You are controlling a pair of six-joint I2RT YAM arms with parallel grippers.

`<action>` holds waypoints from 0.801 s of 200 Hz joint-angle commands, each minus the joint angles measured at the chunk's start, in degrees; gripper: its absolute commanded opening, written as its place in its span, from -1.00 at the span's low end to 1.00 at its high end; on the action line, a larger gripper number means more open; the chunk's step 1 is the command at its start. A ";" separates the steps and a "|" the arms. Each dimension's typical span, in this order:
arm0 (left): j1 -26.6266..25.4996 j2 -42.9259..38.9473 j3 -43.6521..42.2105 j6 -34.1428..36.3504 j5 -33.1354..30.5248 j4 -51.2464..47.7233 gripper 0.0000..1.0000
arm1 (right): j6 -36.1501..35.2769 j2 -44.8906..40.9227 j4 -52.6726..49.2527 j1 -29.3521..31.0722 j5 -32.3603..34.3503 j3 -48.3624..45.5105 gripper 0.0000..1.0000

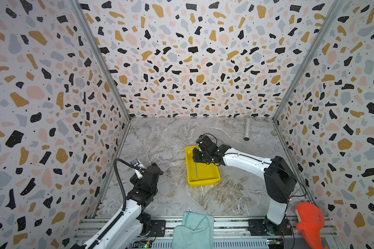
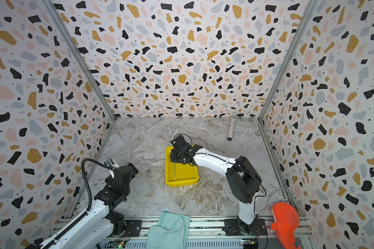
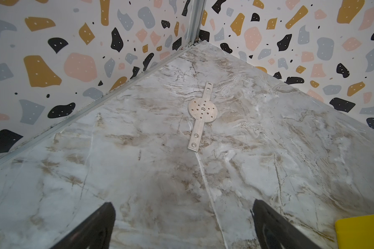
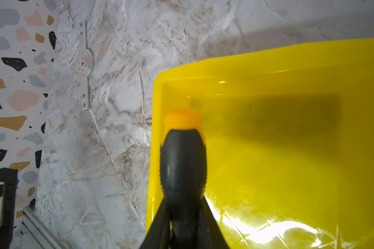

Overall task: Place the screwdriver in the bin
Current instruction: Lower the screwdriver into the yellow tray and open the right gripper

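Over the bin (image 1: 203,182), right gripper (image 4: 185,200) seemingly clamps the screwdriver (image 4: 183,163).

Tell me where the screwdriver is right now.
In both top views the screwdriver runs along the left side of the bin, mid-scene, shaft pointing toward its near wall. The right gripper is shut on its handle.

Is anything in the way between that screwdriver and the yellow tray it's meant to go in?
Nothing visible. The right gripper is shut on the screwdriver, holding it right over the bin, which holds nothing else. The metal strip and the glittery cylinder lie elsewhere on the table, apart from it.
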 commanded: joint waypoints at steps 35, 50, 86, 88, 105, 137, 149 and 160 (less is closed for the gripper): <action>0.26 0.25 -0.29 0.57 -0.58 1.80 0.99 | 1.44 2.65 1.67 -0.43 -2.24 3.11 -0.82; 0.24 0.24 -0.18 0.37 -1.03 1.45 0.99 | 1.12 3.61 1.18 -0.61 -2.41 3.40 -0.81; 0.21 -0.11 -0.33 0.40 -0.87 1.62 1.00 | 1.03 4.77 1.84 -1.28 -2.52 2.32 -0.75; 0.21 -0.09 -0.35 0.41 -0.87 1.62 0.99 | 1.12 4.81 1.90 -1.32 -2.53 2.23 -0.74; 0.25 0.06 -0.36 0.49 -0.87 1.93 1.00 | 1.70 5.04 2.79 -1.56 -3.00 1.32 -0.70; 0.22 0.85 -0.02 0.51 -1.00 1.70 1.00 | 1.48 5.84 2.03 -1.93 -3.79 2.65 -0.55; 0.23 0.94 0.02 0.33 -1.13 1.37 1.00 | 1.18 5.68 1.33 -2.01 -3.26 2.81 -0.47; 0.21 0.79 0.08 0.33 -1.04 1.35 0.99 | 1.13 5.27 1.22 -2.10 -2.54 2.43 -0.42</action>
